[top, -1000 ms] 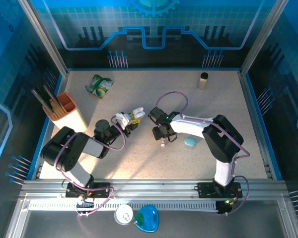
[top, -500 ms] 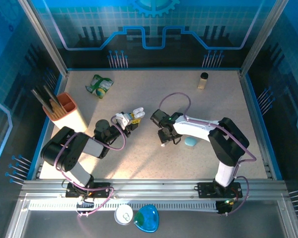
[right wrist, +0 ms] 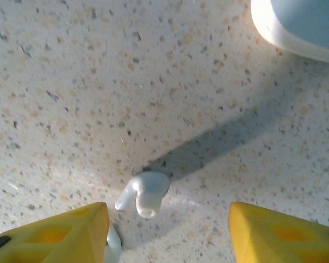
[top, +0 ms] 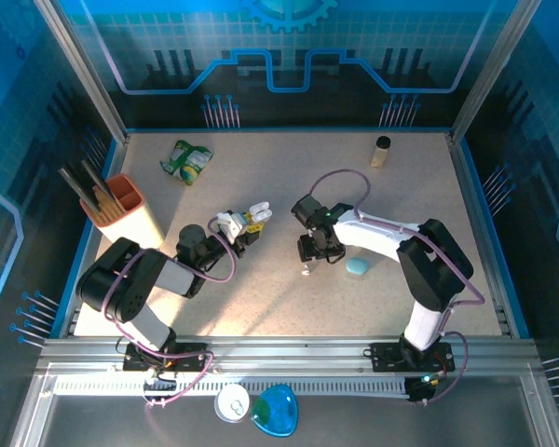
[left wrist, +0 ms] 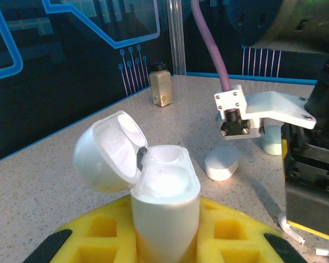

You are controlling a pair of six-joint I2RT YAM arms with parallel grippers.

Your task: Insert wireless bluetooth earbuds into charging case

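My left gripper (top: 246,223) is shut on a white charging case (left wrist: 165,192), held upright between its yellow fingers (left wrist: 98,233) with the lid (left wrist: 107,153) flipped open. The case's wells look empty. My right gripper (right wrist: 167,219) is open and low over the table. One small white earbud (right wrist: 145,193) lies on the table between its yellow fingertips, touching neither. A second pale earbud (right wrist: 113,244) peeks out beside the left fingertip. From above, the right gripper (top: 312,259) stands just left of a teal pebble-shaped case (top: 357,266).
A closed pale case (left wrist: 222,163) lies on the table beyond the held one. An orange holder with tools (top: 121,200) stands at the left, a green packet (top: 186,161) at the back left, and a small bottle (top: 382,151) at the back right.
The right arm has shifted a little to the right and settled over the earbud, and its jaws have narrowed slightly. The left arm and its case have not moved.
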